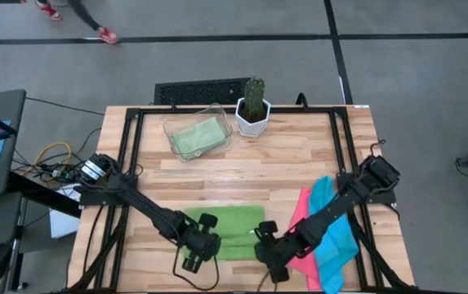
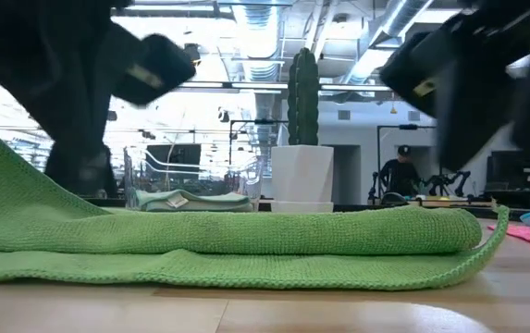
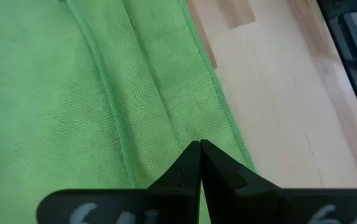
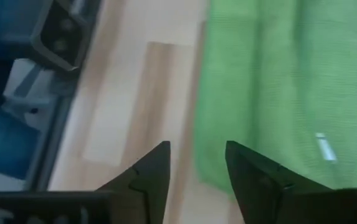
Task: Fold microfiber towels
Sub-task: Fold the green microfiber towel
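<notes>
With the bright green towel (image 1: 229, 232) lying part-folded at the desk's (image 1: 299, 159) near edge, my left pincer (image 3: 199, 147) is clenched empty above it and my right pincer (image 4: 197, 152) is released beside its edge; next, I judge, regrasp an edge for another fold.

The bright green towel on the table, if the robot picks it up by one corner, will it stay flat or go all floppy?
Probably floppy. The bright green towel already lies folded over itself with a soft rounded edge in the low view, so it bends easily. It looks thin and fuzzy, so likely light, and it should drape rather than hold shape. Pushed, it may bunch up instead of sliding on the wooden table.
</notes>
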Robot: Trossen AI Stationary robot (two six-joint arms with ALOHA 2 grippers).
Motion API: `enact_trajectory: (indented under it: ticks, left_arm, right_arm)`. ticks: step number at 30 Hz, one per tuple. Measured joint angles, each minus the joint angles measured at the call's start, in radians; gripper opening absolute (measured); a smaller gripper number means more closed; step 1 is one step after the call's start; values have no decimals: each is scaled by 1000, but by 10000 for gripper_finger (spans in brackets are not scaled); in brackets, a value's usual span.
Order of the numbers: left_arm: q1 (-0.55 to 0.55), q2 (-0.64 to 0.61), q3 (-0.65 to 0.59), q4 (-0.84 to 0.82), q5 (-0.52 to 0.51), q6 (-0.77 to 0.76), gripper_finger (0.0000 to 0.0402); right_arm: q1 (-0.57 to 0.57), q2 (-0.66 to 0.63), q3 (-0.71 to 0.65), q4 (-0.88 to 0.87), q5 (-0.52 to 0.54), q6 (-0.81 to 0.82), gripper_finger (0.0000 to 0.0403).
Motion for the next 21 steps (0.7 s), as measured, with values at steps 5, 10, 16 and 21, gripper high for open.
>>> enact_trajectory:
  ticks: [5, 10, 16, 21]
  left_arm:
    - [-59, -2, 39, -78, -144, -45, 0]
    - [-117, -2, 2, -184, -413, -173, 1]
    - [-163, -62, -17, -234, -520, -301, 37]
    - [-228, -186, -16, -242, -505, -349, 98]
  right_arm:
    - [39, 2, 0, 1, 5, 45, 157]
    - [66, 4, 0, -1, 28, 106, 149]
    - [76, 4, 0, -1, 57, 147, 151]
    - [76, 4, 0, -1, 62, 155, 154]
